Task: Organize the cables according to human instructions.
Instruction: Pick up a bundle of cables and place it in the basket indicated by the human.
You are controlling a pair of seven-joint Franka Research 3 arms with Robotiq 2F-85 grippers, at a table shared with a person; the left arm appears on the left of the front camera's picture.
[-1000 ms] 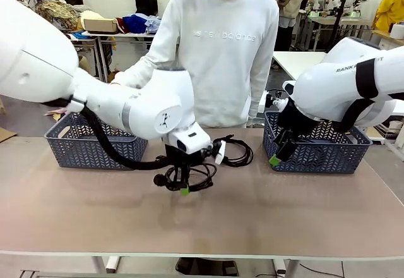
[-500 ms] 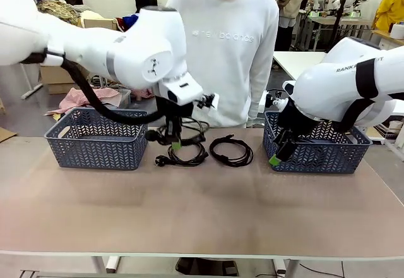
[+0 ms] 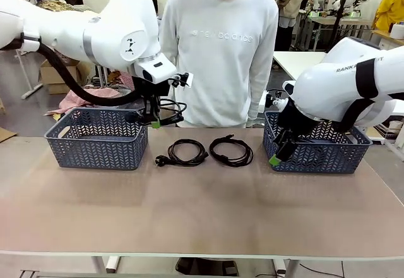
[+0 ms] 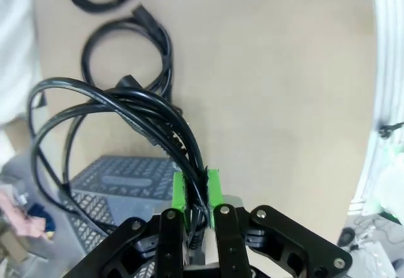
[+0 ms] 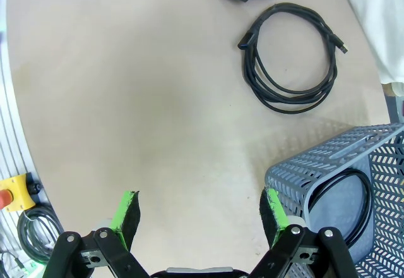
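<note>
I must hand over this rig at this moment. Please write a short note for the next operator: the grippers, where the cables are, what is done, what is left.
Left gripper: shut on a coiled cable, held in the air above the right end of the left basket, in front of the person.
Right gripper: open, empty, well above the table by a corner of the right basket.
Done: one stored cable lies in the right basket.
Left: place the held one, probably in the left basket; then sort the left table cable and the right table cable as the person directs.
</note>
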